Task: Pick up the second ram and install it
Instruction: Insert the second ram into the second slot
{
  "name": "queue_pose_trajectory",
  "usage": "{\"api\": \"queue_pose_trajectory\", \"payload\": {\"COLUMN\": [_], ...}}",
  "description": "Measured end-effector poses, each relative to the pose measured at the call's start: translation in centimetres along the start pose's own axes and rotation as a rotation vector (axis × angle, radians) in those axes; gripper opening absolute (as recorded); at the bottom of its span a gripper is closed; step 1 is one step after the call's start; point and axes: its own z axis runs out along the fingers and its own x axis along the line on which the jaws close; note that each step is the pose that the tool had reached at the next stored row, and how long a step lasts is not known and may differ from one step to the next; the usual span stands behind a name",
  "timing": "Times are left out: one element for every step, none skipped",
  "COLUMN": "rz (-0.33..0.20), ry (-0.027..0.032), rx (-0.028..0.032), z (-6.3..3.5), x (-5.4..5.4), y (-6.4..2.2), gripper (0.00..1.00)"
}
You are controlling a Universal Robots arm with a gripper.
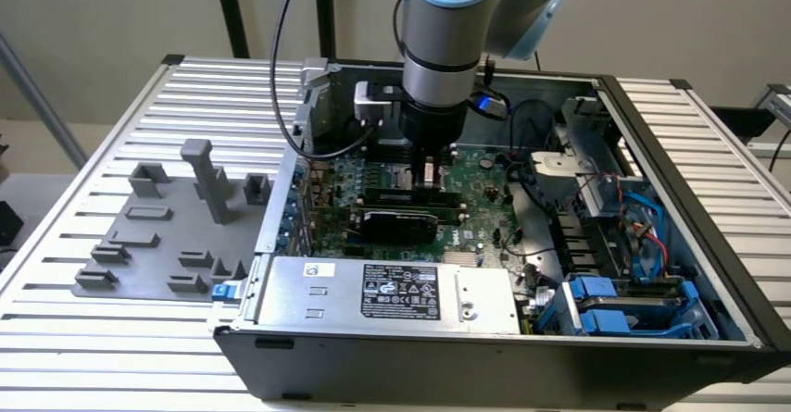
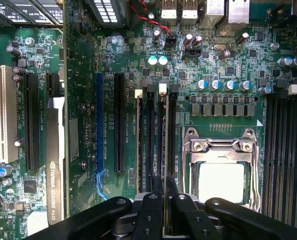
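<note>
Ribbed metal bench (image 1: 111, 338) carries an open computer case (image 1: 495, 356) and a grey fixture plate (image 1: 161, 236); in the exterior view the arm reaches down into the case, its claw (image 1: 427, 176) over the motherboard (image 1: 476, 194). From the wrist, the claw (image 2: 164, 200) is clenched on the second ram (image 2: 164, 145), standing edge-on in a memory slot beside the CPU socket (image 2: 221, 170).

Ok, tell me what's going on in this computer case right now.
A robot arm is reaching down into the open computer case, over the motherboard. Its gripper is shut on the second ram, a thin stick seen edge-on, lined up with the memory slots beside the CPU socket. Whether it is fully seated cannot be told.
</note>
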Motion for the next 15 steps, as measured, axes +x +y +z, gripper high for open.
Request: {"api": "queue_pose_trajectory", "payload": {"rz": [0.000, 0.000, 0.000, 0.000, 0.000, 0.000, 0.000, 0.000, 0.000, 0.000, 0.000, -0.001, -0.002, -0.002, -0.003], "ry": [-0.0001, -0.0003, -0.0003, -0.0003, -0.0001, -0.0001, -0.0001, -0.0001, -0.0001, 0.0001, 0.0003, 0.0005, 0.0006, 0.0008, 0.0009], "rx": [0.0001, 0.0003, 0.0004, 0.0004, 0.0003, 0.0003, 0.0003, 0.0004, 0.0004, 0.0005, 0.0004, 0.0004, 0.0004, 0.0004, 0.0004], "z": [0.03, 0.07, 0.11, 0.13, 0.14, 0.14, 0.15, 0.15, 0.16, 0.16, 0.16, 0.16, 0.16, 0.16, 0.16], "x": [0.00, -0.01, 0.00, 0.00, 0.00, 0.00, 0.00, -0.01, 0.00, 0.00, 0.00, 0.00, 0.00, 0.00, 0.00], "y": [0.00, 0.00, 0.00, 0.00, 0.00, 0.00, 0.00, 0.00, 0.00, 0.00, 0.00, 0.00, 0.00, 0.00, 0.00], "gripper": [0.14, 0.14, 0.14, 0.14, 0.14, 0.14, 0.14, 0.14, 0.14, 0.14, 0.14, 0.14, 0.14, 0.14, 0.14]}}
